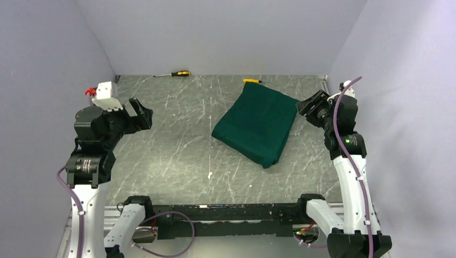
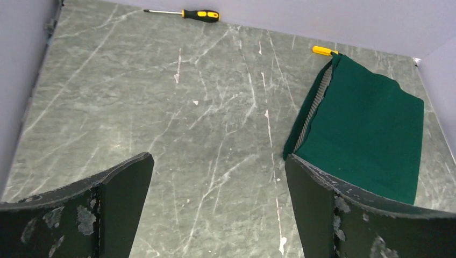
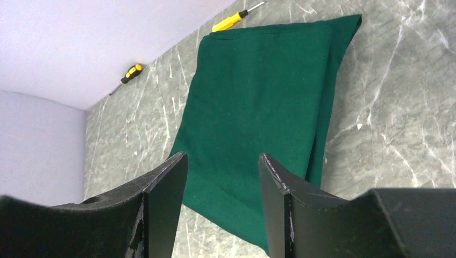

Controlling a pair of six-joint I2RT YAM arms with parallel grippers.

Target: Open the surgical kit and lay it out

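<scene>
- The green cloth (image 1: 258,122) is a folded wrap (image 2: 313,107); I only get a thin strip of its grey striped lining along one side in the left wrist view, and what lies inside is hidden from me
- The yellow screwdriver (image 2: 324,50) at the cloth's far corner: from the left wrist its tip runs behind the fold
- Left gripper (image 2: 218,158) and right gripper (image 3: 223,156): each wrist view's bottom edge cuts the fingers off

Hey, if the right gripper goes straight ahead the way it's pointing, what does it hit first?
Most likely the folded dark green cloth wrap: it fills the gap ahead of the right gripper, though depth is unclear.
</scene>
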